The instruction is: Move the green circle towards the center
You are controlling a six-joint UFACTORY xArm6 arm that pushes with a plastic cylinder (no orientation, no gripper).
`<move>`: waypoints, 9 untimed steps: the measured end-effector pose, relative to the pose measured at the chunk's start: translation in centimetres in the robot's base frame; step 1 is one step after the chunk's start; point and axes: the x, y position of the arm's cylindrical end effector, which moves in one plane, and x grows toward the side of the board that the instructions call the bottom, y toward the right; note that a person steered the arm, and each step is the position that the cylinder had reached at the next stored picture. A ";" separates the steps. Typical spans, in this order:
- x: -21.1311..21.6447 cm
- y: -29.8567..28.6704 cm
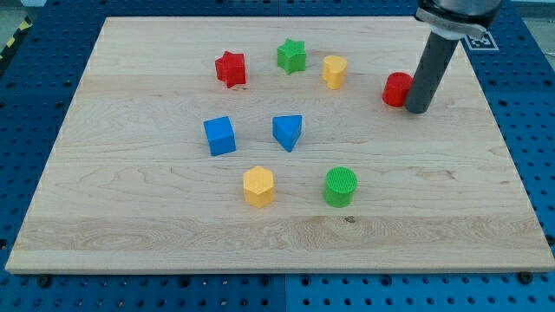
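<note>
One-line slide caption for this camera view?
My tip rests beside the red block at the view's upper right, far from the green circle near the board's bottom.

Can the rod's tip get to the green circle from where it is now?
Probably yes. My tip is beside the red block, far from the green circle; no block lies on the board between them.

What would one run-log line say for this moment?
my tip: view's upper right, beside red block | green ribbed circle block: lower middle of wooden board, untouched | far apart

My tip [416, 109] beside red block [397, 89]
</note>
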 end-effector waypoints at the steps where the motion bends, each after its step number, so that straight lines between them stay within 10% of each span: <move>1: 5.2 0.0; 4: 20.0 -5.6; 7: 16.8 -18.9; 9: 16.8 -16.5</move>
